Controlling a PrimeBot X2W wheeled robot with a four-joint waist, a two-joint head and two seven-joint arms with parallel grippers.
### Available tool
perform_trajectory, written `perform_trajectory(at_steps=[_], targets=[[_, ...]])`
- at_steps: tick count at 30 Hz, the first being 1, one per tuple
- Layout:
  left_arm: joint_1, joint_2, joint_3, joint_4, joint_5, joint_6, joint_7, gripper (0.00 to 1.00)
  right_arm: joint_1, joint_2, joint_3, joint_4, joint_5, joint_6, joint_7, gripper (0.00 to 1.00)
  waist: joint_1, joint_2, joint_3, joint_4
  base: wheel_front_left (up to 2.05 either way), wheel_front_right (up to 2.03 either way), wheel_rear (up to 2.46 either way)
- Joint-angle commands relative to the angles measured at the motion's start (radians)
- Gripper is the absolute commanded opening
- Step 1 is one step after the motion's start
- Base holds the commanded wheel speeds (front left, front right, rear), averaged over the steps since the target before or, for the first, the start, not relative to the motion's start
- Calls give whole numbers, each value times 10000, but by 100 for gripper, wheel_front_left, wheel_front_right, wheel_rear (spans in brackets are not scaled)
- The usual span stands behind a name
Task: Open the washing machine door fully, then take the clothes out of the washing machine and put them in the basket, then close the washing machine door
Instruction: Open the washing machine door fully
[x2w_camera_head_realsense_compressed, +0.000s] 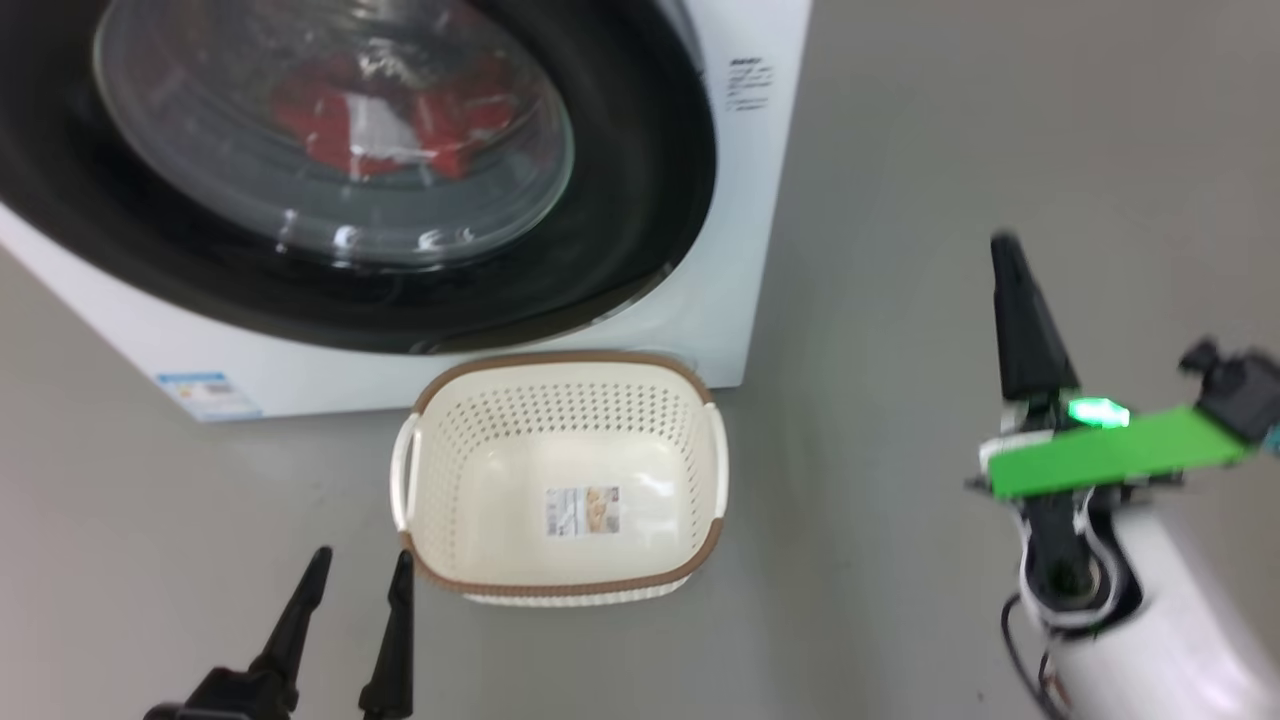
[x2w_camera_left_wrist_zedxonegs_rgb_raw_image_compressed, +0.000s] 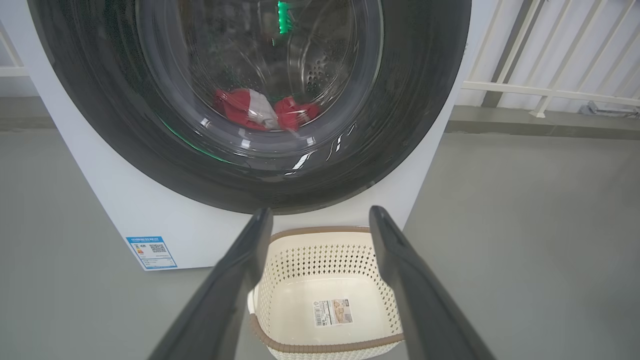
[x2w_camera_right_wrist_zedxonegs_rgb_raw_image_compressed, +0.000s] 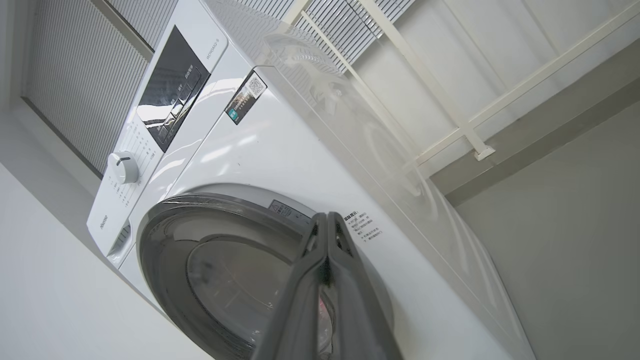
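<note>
0 of 3 steps done, as far as the views show. The washing machine door (x2w_camera_head_realsense_compressed: 620, 230) sits shut against the washing machine (x2w_camera_head_realsense_compressed: 740, 300). The clothes (x2w_camera_head_realsense_compressed: 380, 125) lie inside the washing machine, at the bottom of the drum, red and white through the glass. The basket (x2w_camera_head_realsense_compressed: 560, 410) stands just in front of the washing machine, below the door, with nothing in it. The left gripper (x2w_camera_head_realsense_compressed: 362, 556) is low in front of the washing machine, jaws spread wide, nothing between them. The right gripper (x2w_camera_head_realsense_compressed: 1008, 260) is off the washing machine's right side, apart from it, fingers pressed together on nothing. Likely step in hand: reaching for the door. Left: open it fully, move the clothes, close it.
</note>
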Motion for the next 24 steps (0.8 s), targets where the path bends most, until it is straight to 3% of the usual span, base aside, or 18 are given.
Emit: perform_trajectory(at_steps=[1, 11, 16, 24], targets=[[-365, 57, 238, -250, -146, -39, -124, 100, -537, -203, 396, -225, 288, 4, -63, 0, -1, 0, 326, 339, 0, 0, 0], [-947, 57, -81, -203, -414, -73, -124, 100, -3053, -2146, 1806, 58, 3456, 4, 229, 0, -1, 0, 1306, 1138, 0, 0, 0], [-1272, 57, -162, -177, -504, -111, -124, 100, -4150, -2621, 1960, 238, 5264, 4, 1451, 0, -1, 0, 1807, 1431, 0, 0, 0], [-1681, 57, -394, -118, -549, -177, -124, 100, -5736, -2784, 1712, 1255, 7319, 4, 4459, 0, -1, 0, 2459, 1781, 0, 0, 0]])
